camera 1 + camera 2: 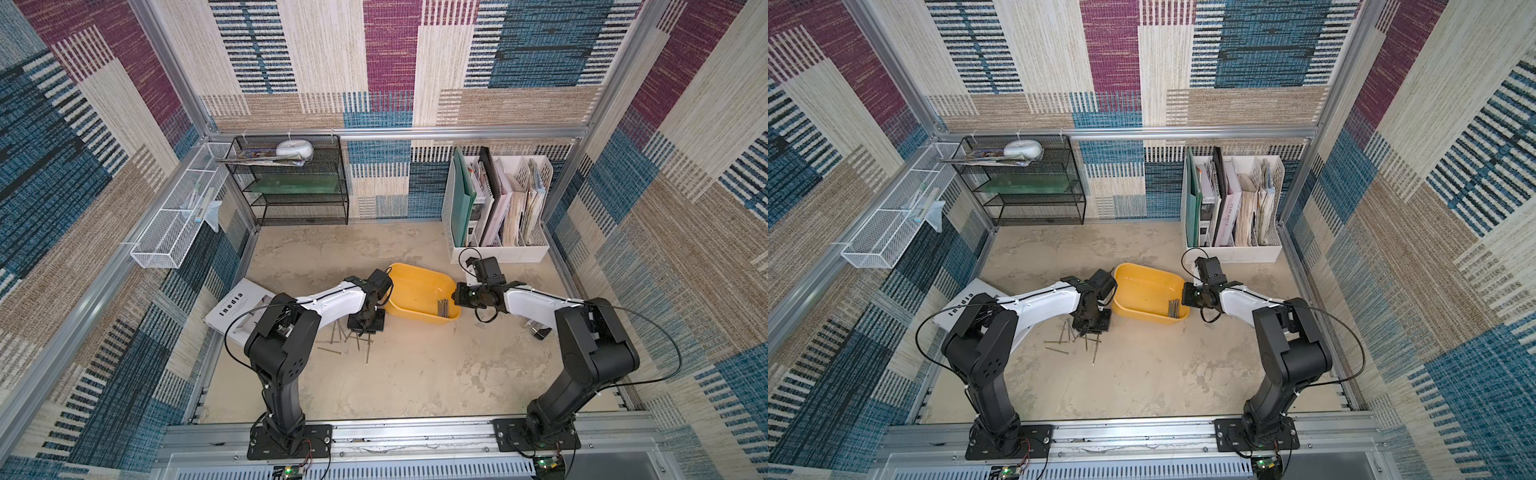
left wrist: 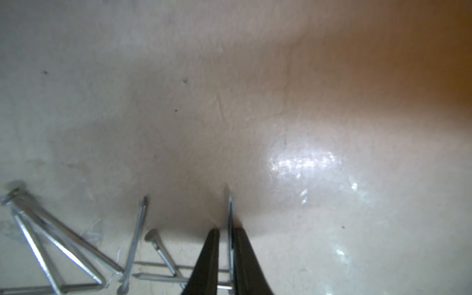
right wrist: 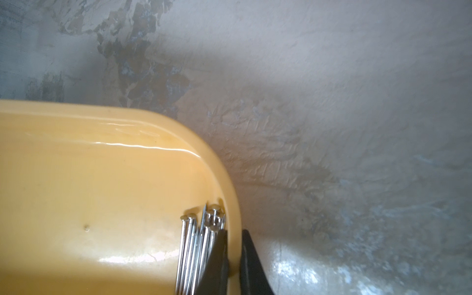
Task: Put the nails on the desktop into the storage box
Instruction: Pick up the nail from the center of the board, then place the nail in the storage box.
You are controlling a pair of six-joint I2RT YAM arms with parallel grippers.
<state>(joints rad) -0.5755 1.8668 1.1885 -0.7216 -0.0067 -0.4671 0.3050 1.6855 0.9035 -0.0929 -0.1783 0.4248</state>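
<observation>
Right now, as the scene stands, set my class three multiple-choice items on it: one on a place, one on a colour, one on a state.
1. Where in the storage box do the stored nails lie?
A. At the end by the right hand
B. In the middle
C. At the end by the left arm

2. What colour is the storage box?
A. White
B. Yellow-orange
C. Green

3. What state is the left hand in?
A. Wide open
B. Shut on a nail
C. Shut with nothing held

Answers: 1 A, the bundle lies beside the right hand's fingers; 2 B, both top views show that colour; 3 B, a nail sits pinched between its fingers.
</observation>
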